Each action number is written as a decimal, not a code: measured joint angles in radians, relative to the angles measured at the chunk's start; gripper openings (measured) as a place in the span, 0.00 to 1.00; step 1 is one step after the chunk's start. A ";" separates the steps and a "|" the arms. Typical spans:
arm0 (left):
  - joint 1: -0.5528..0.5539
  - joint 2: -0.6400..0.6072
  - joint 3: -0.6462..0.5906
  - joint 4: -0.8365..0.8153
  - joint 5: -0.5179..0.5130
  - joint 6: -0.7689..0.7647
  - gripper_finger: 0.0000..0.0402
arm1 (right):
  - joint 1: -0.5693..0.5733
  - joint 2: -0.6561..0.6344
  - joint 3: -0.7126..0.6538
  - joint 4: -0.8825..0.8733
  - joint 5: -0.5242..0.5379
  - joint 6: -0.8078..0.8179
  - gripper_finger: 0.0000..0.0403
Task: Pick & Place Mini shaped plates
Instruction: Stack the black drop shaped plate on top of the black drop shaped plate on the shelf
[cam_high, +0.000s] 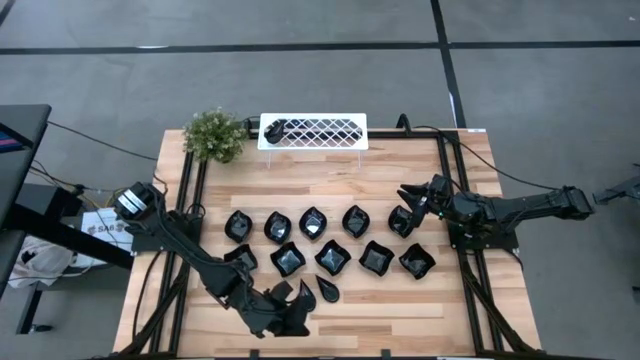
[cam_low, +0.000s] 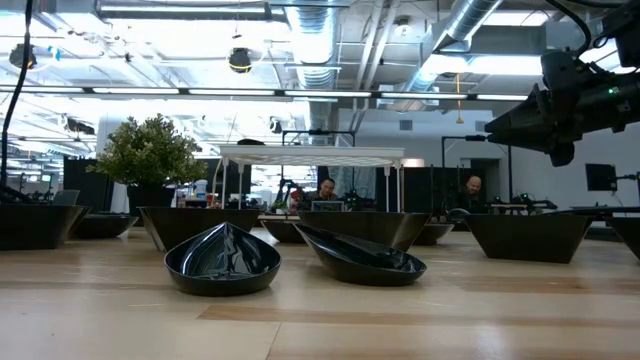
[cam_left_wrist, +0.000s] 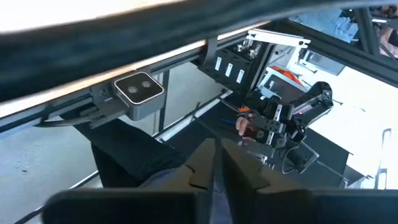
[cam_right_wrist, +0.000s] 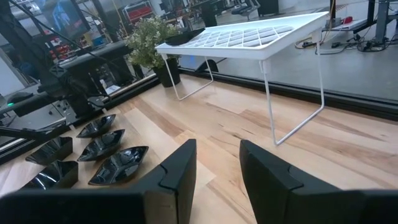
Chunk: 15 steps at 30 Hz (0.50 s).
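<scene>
Several glossy black mini plates (cam_high: 313, 222) lie in two rows on the wooden table. A teardrop plate (cam_high: 327, 290) and a rounded one (cam_low: 222, 260) rest apart, nearer the front edge. One more plate (cam_high: 275, 128) sits on the white rack (cam_high: 330, 131). My left gripper (cam_high: 292, 312) is at the near edge, left of middle. Its fingers (cam_left_wrist: 216, 152) are shut with nothing showing between them. My right gripper (cam_right_wrist: 217, 174) hovers open and empty at the table's right, beside the far row's last plate (cam_high: 403, 221). My left gripper stands right next to a dark plate (cam_high: 300, 294) by the near edge. In the high view the two dark shapes merge, so I cannot tell whether they touch.
A small green potted plant (cam_high: 213, 135) stands at the far left corner beside the rack. Black frame rails (cam_high: 458, 200) run along the table's left and right sides. Bare wood lies between the far row and the rack, and at the near right corner.
</scene>
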 joint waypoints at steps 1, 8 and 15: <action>0.000 -0.002 -0.001 0.000 0.000 0.000 0.04 | 0.000 0.000 0.000 0.000 0.000 0.000 0.30; -0.003 -0.002 -0.001 0.003 -0.001 0.136 0.03 | 0.000 0.000 0.000 0.000 0.000 0.000 0.30; 0.010 -0.003 -0.001 0.010 0.000 0.259 0.04 | 0.000 0.000 0.000 0.000 0.000 0.000 0.30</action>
